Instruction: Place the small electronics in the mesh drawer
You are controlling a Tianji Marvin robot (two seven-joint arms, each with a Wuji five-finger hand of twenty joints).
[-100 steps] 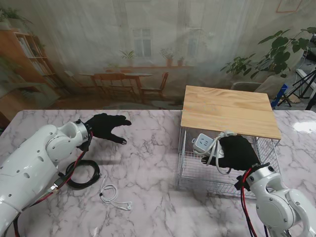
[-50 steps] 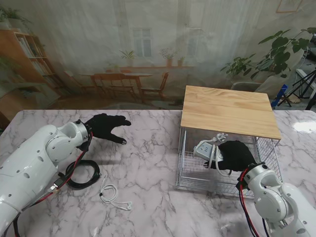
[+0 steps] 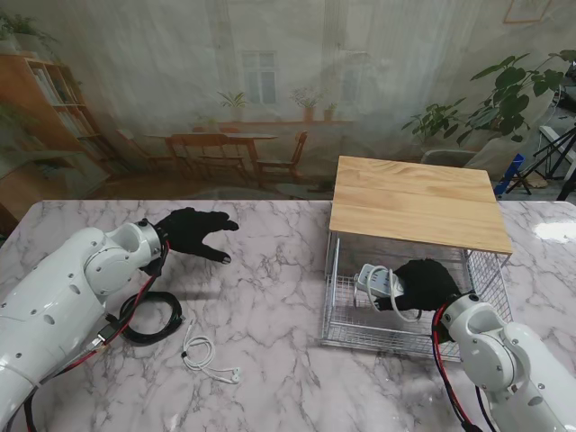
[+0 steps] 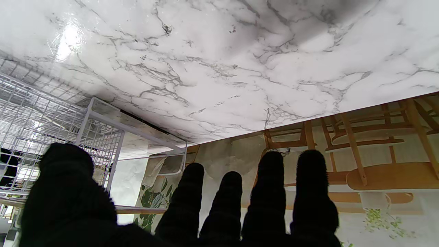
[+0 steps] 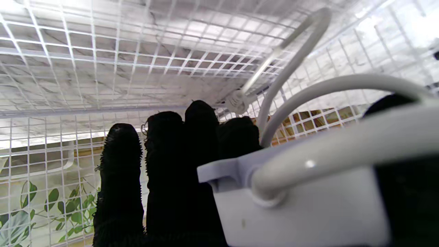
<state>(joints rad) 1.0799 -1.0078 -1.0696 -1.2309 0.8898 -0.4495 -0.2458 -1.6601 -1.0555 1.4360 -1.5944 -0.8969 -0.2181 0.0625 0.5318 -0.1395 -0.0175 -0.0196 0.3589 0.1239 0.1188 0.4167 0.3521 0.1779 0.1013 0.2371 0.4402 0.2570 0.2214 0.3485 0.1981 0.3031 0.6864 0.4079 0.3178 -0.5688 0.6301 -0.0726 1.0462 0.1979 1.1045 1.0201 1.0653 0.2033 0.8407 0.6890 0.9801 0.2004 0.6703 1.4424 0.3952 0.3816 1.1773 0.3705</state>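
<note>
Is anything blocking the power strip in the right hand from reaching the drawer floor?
Nothing visible. The right hand holds the white power strip already inside the mesh drawer, under the wooden top; only bare mesh floor shows beneath it.

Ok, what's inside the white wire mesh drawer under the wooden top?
Inside the white wire mesh drawer, the black-gloved right hand holds a white power strip with its white cord. The wooden top hides the drawer's back part.
</note>
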